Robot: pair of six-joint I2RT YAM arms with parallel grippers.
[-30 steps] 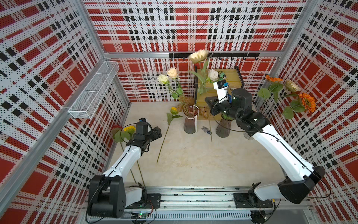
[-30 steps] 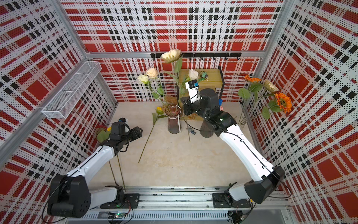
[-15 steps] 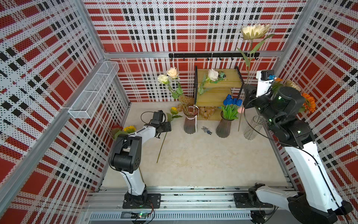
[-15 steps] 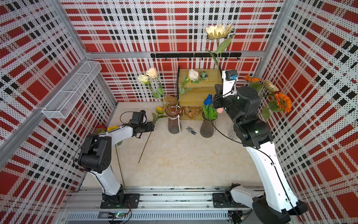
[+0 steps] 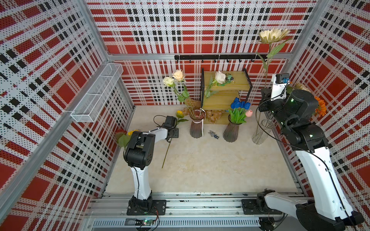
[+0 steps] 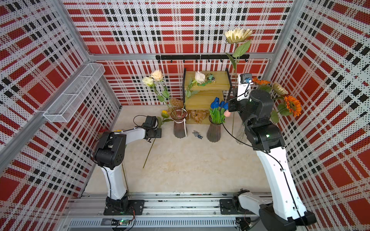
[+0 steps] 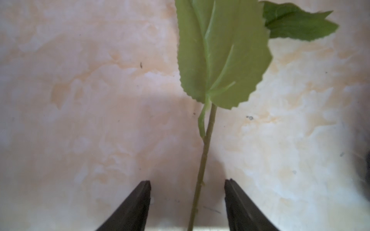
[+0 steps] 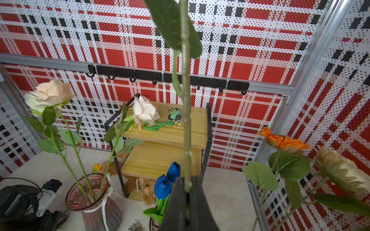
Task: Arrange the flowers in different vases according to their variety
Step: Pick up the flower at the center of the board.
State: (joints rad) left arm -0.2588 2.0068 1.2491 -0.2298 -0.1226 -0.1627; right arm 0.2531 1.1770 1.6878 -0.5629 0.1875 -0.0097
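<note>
The left wrist view alone showed the left gripper (image 7: 187, 181) with fingers spread either side of the yellow sunflower (image 7: 204, 154) stem, which lay on the table (image 7: 80, 100). The right wrist view showed the right gripper (image 8: 187, 181) pinching the cream sunflower (image 5: 273, 36) stem. Both top views showed that flower upright, with its lower end near the clear vase (image 5: 260, 134).

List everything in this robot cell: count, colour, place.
roses: three, cream-white, in one smoky vase
tulips: several blue, one pink, in second smoky vase
clear vase: one, beside right arm
cream sunflower: one, upright near clear vase
yellow sunflowers: two, on floor
orange and beige sunflowers: three, behind right arm
plush toys: two, brown, by shelf
shelf: one, wooden, black frame, back wall
keyring: one, green, on shelf
wire basket: one, white, side wall
left end effector: open, astride yellow sunflower's stem
right end effector: shut on cream sunflower's stem
</note>
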